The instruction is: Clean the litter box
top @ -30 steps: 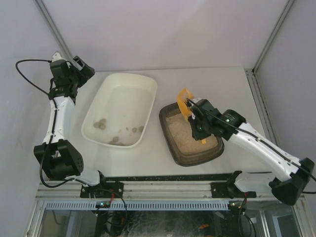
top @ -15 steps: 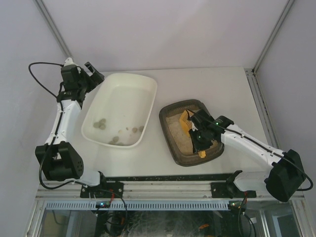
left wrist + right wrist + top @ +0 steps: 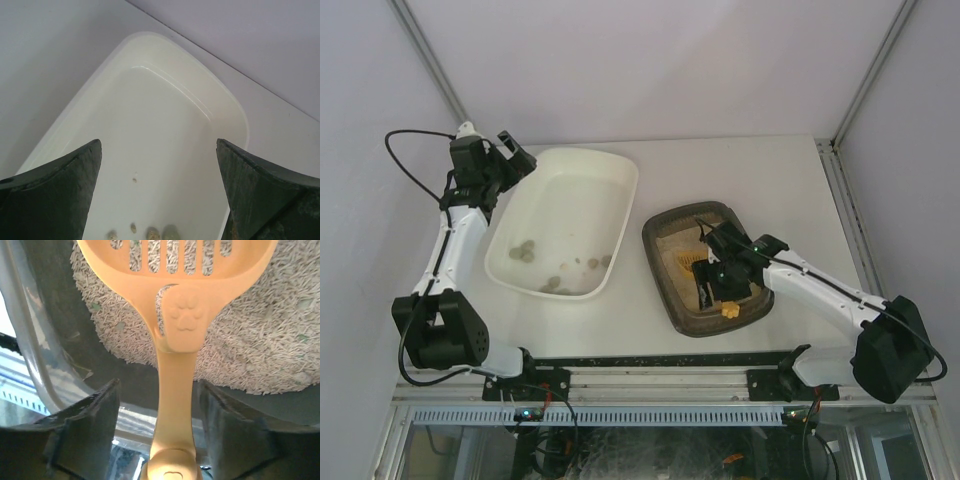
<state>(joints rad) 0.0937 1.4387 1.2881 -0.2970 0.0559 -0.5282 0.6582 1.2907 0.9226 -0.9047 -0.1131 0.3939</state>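
A white tub (image 3: 582, 151) lies on the pale table (image 3: 760, 170), in the table's 9 o'clock half, its long axis running from about 1 o'clock to 7 o'clock. Its walls are smooth, its corners rounded and its floor mostly bare. A few small grey-green lumps (image 3: 524, 250) sit close together at the floor's 8 o'clock side, and more are scattered along the 6 o'clock end, near the wall. Plain lilac-grey walls (image 3: 650, 60) close in the table, with slanted metal struts (image 3: 425, 50) in the 11 and 1 o'clock corners. A black rail (image 3: 660, 361) runs along the 6 o'clock edge.
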